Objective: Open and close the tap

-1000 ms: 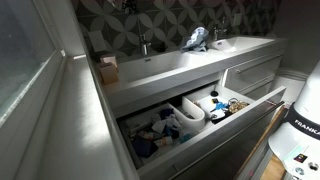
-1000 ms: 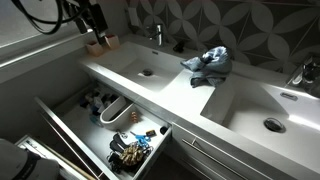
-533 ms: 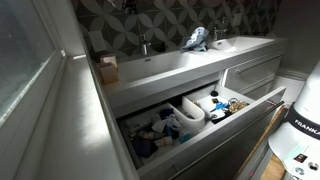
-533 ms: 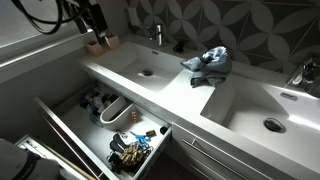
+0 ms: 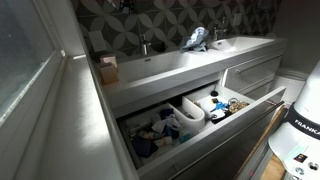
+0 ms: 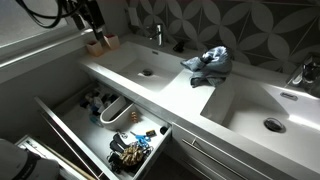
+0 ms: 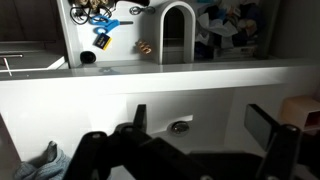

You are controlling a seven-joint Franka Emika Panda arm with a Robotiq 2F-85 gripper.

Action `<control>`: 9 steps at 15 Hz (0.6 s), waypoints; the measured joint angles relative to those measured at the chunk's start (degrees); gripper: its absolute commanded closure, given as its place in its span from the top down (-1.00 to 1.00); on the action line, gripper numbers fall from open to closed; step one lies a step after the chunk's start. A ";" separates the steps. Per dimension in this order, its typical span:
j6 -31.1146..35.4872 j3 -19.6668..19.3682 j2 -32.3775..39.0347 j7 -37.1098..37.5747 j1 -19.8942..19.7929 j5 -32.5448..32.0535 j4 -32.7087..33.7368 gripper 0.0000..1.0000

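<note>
The tap (image 6: 155, 35) is a small grey-metal stem with a short spout behind the near basin (image 6: 146, 72); it also shows in an exterior view as the tap (image 5: 146, 45). My gripper (image 6: 88, 14) hangs high near the wall, above the near basin and well away from the tap. In the wrist view my gripper (image 7: 205, 125) is open, with nothing between its dark fingers (image 7: 270, 130), and the basin drain (image 7: 180, 126) lies far below. The tap itself is out of the wrist view.
A blue-white cloth (image 6: 208, 63) lies on the counter between the basins, with a twin tap (image 6: 300, 72) beyond it. A brown box (image 6: 100, 42) stands at the counter's end to the side of my gripper. Below, a drawer (image 6: 105, 125) stands pulled out, full of small items.
</note>
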 measured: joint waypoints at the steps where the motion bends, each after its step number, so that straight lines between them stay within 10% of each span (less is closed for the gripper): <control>1: 0.20 1.24 0.91 1.32 0.79 1.37 1.02 1.00; 5: 5.81 7.22 6.99 8.80 3.70 4.69 7.07 1.00; 6: 7.18 8.36 8.90 10.45 4.18 5.12 8.96 0.50; 9: 11.60 10.57 15.34 14.42 4.74 5.39 15.11 0.17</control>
